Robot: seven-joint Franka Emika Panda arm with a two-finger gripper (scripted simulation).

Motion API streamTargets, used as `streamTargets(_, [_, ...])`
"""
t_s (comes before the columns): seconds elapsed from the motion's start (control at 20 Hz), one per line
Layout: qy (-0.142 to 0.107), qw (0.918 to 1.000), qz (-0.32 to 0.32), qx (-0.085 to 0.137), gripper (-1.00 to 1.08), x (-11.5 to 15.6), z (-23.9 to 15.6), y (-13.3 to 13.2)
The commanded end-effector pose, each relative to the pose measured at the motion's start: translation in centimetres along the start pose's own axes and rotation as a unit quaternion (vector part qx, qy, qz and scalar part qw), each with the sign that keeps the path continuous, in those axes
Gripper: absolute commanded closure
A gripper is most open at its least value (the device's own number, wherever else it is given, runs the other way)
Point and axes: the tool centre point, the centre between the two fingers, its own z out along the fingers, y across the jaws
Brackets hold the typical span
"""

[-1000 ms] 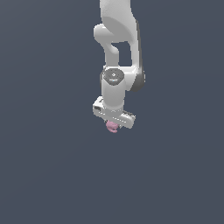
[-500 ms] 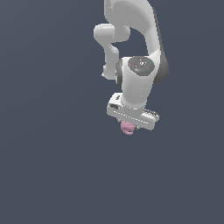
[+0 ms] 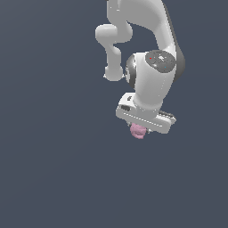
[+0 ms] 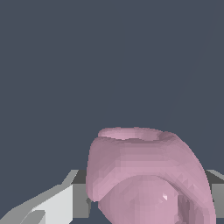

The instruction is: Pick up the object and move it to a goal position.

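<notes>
The object (image 3: 137,131) is a small pale-pink lumpy blob that peeks out under the white hand of the arm in the exterior view. My gripper (image 3: 139,132) is shut on it and holds it in the air, and the hand hides most of it there. The wrist view shows the object (image 4: 146,175) large and close, with a hollow on its far side. A grey and white finger (image 4: 65,201) presses against one flank, and the other finger (image 4: 216,192) shows only at the picture's edge.
A plain dark grey background (image 3: 53,169) fills the scene around the arm. The white arm (image 3: 151,49) rises above the hand to the frame's upper edge.
The arm has carried the object toward the exterior view's right and slightly lower, with the wrist turning. The hold on the object has stayed the same.
</notes>
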Motion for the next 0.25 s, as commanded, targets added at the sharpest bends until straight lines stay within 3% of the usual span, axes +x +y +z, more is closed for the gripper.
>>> streamTargets(0.0, [0.0, 1.0, 0.0, 0.0, 1.08, 0.11, -0.23, -0.3])
streamTargets(0.2, [0.0, 1.0, 0.0, 0.0, 1.08, 0.16, -0.2, -0.3])
